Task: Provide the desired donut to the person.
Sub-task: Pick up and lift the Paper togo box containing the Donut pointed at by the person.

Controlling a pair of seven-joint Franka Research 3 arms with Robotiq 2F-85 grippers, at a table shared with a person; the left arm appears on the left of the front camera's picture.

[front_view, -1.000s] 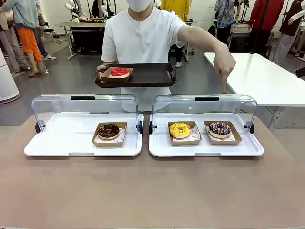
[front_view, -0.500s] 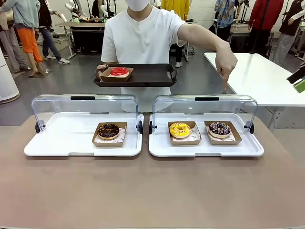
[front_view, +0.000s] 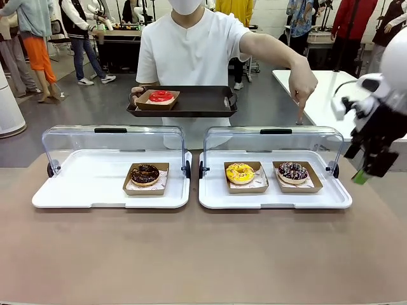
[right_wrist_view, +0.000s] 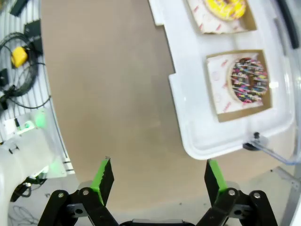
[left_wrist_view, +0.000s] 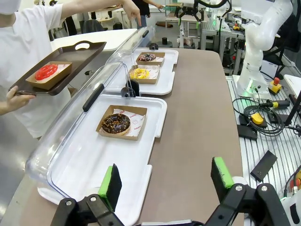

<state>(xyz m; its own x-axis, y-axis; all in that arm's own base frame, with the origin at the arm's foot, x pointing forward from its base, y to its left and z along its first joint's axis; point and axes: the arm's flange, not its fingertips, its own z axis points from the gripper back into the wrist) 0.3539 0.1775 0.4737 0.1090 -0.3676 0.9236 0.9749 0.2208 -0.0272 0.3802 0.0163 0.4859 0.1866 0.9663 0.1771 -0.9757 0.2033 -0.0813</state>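
Sprinkled donut (right_wrist_view: 248,80), right end of right tray (right_wrist_view: 188,108) | left of my right gripper (right_wrist_view: 159,165) — the nearer arm | jaws spread, empty.

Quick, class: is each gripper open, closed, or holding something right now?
Left gripper: open, holding nothing.
Right gripper: open, holding nothing.

Brown counter (front_view: 203,254), bare along the near side. Toward the far edge, two white trays set directly on it, side by side with a narrow gap between: left tray (front_view: 82,190) and right tray (front_view: 273,198). Left lid (front_view: 114,141) and right lid (front_view: 273,141), both clear, swung up at the back.
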